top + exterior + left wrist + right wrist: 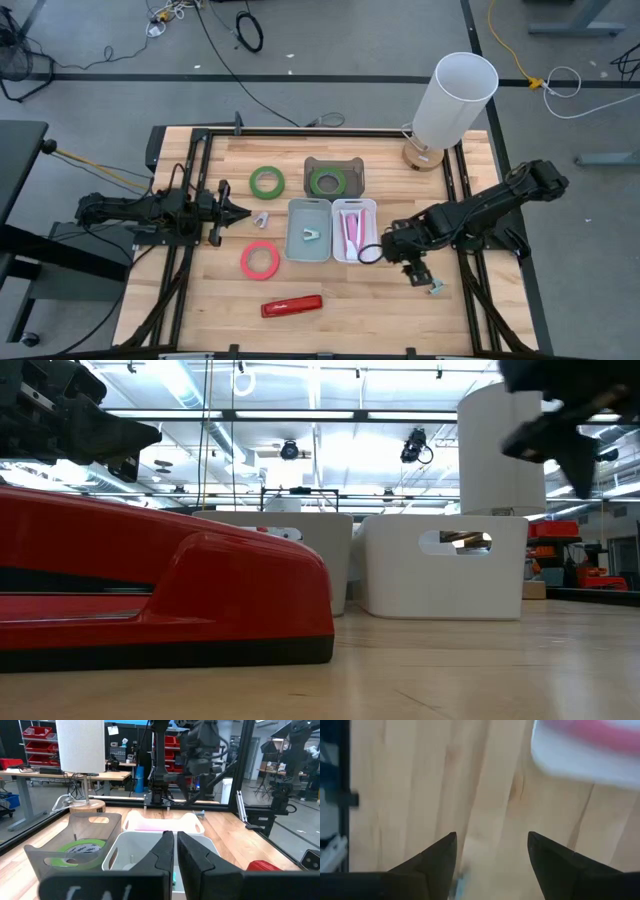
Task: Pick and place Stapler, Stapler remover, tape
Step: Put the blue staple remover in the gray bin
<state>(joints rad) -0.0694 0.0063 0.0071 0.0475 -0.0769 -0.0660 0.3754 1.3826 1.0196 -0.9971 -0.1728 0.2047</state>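
A red stapler [292, 305] lies flat near the table's front edge and fills the left of the low view [150, 590]. Flat on the wood are a red tape roll [260, 260] and a green tape roll [267, 181]. One small metal staple remover [262, 219] rests left of the white bins, another [437, 288] at the right. My right gripper [412, 270] hangs open, pointing down over bare wood [492, 855] beside that right remover, touching nothing. My left gripper [235, 212] waits shut and level at the table's left [175, 855].
Two white bins [309, 228] [353, 228] stand mid-table; the left holds a small metal piece, the right a pink thing. A dark bin [333, 177] behind them holds a green tape roll. A white lamp [450, 100] stands at the back right. Bare wood lies at the front.
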